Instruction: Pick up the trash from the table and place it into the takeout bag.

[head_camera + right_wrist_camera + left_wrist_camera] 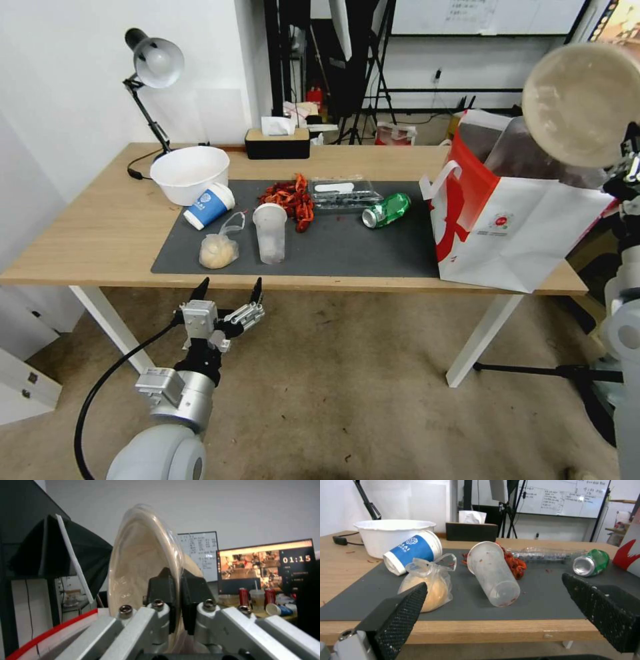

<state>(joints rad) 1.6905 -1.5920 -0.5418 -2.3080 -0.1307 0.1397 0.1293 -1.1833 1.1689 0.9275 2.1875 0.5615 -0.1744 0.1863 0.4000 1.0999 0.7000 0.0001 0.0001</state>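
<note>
So this was pretty early in the cleanup, by my read. The right gripper (176, 600) had its fingers pinched tight on the rim of the beige bowl (581, 101), holding it up on edge above the open top of the takeout bag (507, 227), which stood on the right end of the table (100, 227). The bowl hadn't gone in yet, so I'd call that one piece nearly done and everything else still waiting.

Still out on the grey mat (373, 250): the blue-and-white paper cup (209, 206) on its side against the big white bowl (190, 175), the clear bag with a pale lump (219, 249) just in front of it, the frosted cup (270, 232) beside that, a pile of red shells (291, 198), a flat clear plastic box (345, 194) and a crushed green can (386, 210). Whether anything was already inside the bag, I couldn't tell.

The left gripper (227, 288) hung just off the table's near edge, fingers spread wide, holding nothing, pointed at the lump bag and frosted cup.

The bowl itself looked shallow, oval and beige with a glossy, see-through edge where the fingers clamped it. Looked light and a bit slippery to me.
</note>
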